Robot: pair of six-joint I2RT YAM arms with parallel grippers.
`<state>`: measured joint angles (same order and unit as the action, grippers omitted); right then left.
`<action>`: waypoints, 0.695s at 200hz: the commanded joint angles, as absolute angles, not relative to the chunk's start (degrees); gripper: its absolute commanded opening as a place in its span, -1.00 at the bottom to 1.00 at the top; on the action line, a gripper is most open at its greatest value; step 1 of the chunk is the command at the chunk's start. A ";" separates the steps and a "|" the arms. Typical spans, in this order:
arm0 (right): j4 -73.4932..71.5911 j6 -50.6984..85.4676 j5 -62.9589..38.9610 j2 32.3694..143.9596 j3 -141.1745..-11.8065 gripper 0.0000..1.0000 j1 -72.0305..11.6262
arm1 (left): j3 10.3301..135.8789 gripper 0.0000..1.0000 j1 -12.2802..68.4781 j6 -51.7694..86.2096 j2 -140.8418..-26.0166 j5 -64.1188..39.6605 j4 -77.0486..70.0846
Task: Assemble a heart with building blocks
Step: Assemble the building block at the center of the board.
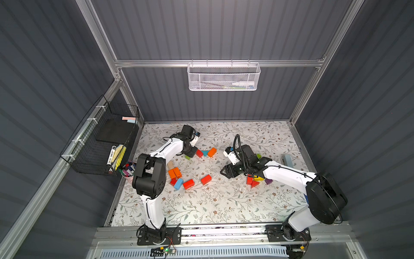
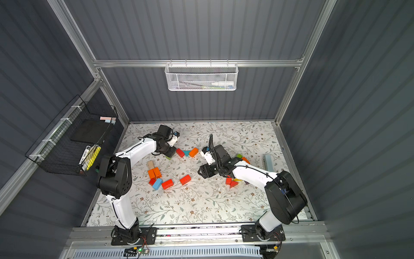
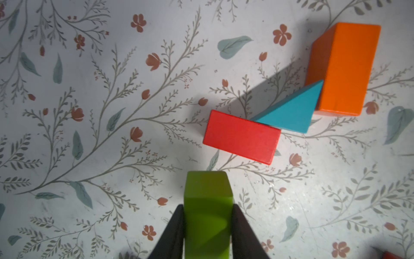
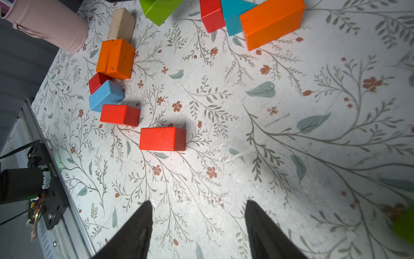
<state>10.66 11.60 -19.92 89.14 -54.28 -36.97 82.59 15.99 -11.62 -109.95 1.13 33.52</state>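
Green wooden brick (image 3: 207, 213) clamped in left gripper (image 3: 207, 207), near red wooden brick (image 3: 242, 136). That one touches teal triangular wedge (image 3: 291, 114), which touches orange brick (image 3: 342, 67). Separate loose line: tan brick (image 4: 121, 24), two orange bricks (image 4: 116, 59) side by side, small red block (image 4: 96, 81) against light blue brick (image 4: 106, 95), second red brick (image 4: 119, 114). Third red brick (image 4: 162, 138) lies flat, apart. Red, yellow and purple pieces (image 1: 254, 180) heaped, partly hidden.

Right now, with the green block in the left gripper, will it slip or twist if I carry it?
Probably rigid: the green block shows sharp, undented edges in the left gripper. Its smooth paint might slip a little. Flat faces suggest it won't roll once set down.
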 commanded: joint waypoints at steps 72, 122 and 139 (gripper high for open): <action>11.99 10.99 -26.27 86.15 -55.01 0.38 -36.35 | 82.24 -0.30 17.40 -12.62 -111.13 4.73 35.91; 11.90 11.03 -26.29 85.48 -55.20 0.38 -36.31 | 79.33 -0.09 17.66 -12.11 -109.55 3.98 35.48; 12.50 10.36 -25.63 84.56 -55.07 0.37 -36.31 | 79.11 0.04 17.67 -11.75 -108.85 4.02 35.50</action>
